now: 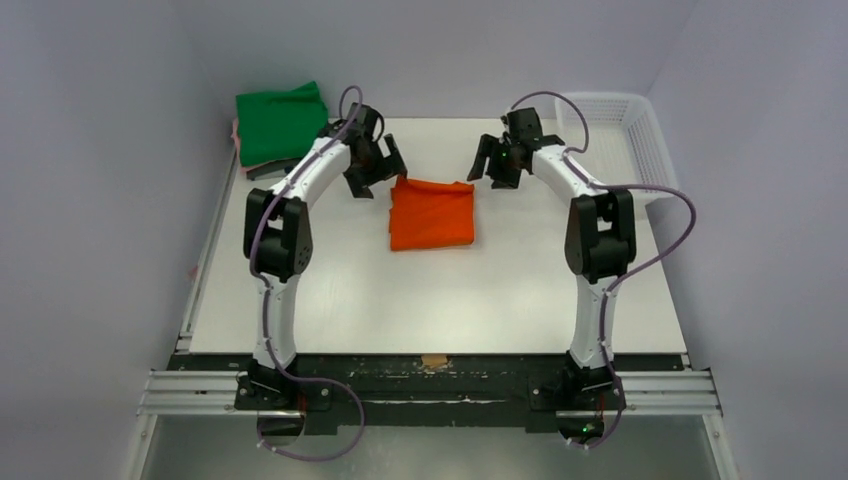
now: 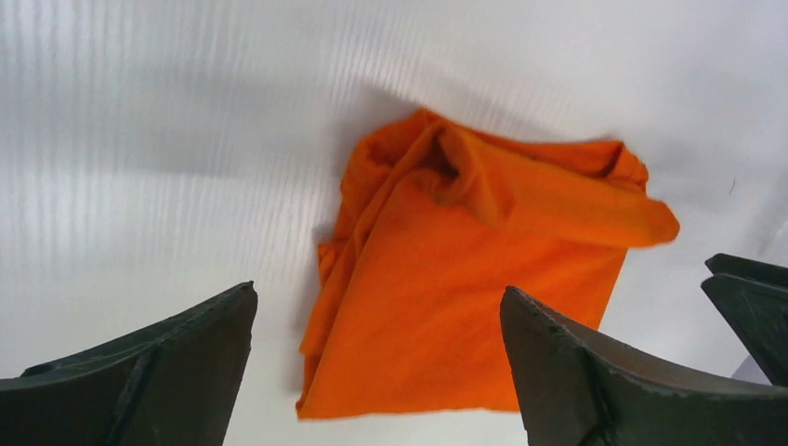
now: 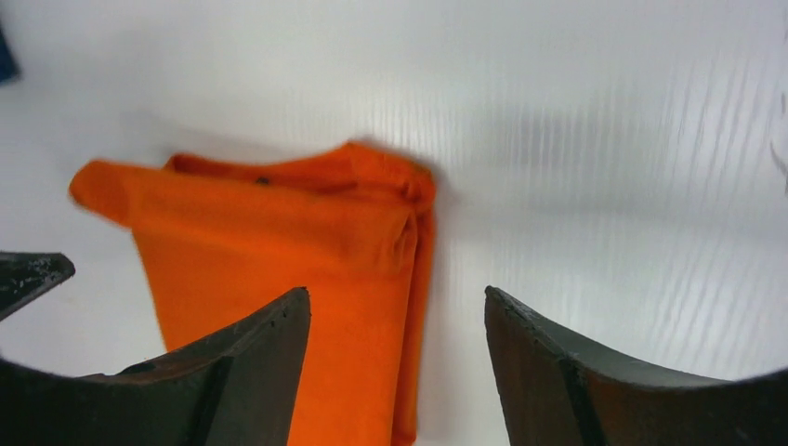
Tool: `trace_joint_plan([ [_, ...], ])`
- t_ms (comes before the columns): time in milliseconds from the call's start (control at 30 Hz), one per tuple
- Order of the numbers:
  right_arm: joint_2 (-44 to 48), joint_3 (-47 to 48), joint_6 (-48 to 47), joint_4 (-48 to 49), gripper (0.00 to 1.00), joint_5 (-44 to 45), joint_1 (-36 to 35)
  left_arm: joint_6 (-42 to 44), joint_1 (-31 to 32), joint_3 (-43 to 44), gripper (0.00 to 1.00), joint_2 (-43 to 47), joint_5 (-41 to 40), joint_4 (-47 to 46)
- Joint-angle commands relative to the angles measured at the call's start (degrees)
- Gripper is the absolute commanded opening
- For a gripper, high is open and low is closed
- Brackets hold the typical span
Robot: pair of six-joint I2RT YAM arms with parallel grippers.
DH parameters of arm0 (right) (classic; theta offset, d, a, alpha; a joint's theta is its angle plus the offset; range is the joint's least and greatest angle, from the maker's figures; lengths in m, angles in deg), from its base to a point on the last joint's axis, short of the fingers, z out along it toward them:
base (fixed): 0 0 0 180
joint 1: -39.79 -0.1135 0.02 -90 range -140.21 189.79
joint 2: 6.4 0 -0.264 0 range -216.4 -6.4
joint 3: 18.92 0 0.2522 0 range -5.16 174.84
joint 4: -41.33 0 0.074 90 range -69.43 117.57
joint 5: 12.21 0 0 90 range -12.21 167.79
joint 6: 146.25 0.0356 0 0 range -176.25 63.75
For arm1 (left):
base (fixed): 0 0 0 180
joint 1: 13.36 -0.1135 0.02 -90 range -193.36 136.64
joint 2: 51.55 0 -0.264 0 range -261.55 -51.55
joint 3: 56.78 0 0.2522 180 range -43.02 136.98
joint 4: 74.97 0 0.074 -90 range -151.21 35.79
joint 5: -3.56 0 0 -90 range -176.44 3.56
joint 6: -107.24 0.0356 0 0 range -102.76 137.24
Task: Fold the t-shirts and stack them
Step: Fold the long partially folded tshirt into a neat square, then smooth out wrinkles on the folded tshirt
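Observation:
A folded orange t-shirt lies on the white table, far of centre. It also shows in the left wrist view and in the right wrist view. My left gripper is open and empty, just above and left of the shirt's far left corner. My right gripper is open and empty, just above and right of its far right corner. A folded green t-shirt lies on top of a pile at the far left corner, with a pink edge under it.
A white mesh basket stands at the far right of the table. The right arm's cable loops in front of it. Grey walls close in on the back and sides.

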Motion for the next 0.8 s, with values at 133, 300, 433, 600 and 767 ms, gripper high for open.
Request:
trace_joint_plan([
  [133,22.19,-21.92,0.45,10.80,0.70,-22.48,-1.98,-0.66,0.22,-17.31,1.00,24.03,-1.69,-3.33],
  [300,22.88,-27.02,3.79,20.66,0.72,-33.16,-6.29,-2.08,0.22,-23.24,1.00,24.47,11.12,-14.46],
  [433,19.47,-28.43,5.95,26.17,0.72,-36.22,-7.32,-3.92,0.30,-20.03,1.00,17.34,18.53,-16.89],
  [600,13.28,-29.45,4.75,26.18,0.71,-35.05,-7.23,-6.01,0.21,-15.98,1.00,7.56,20.64,-19.31],
  [767,6.00,-31.35,1.88,25.31,0.70,-30.43,-6.12,-5.83,0.15,-10.26,1.00,-0.14,15.36,-14.13],
])
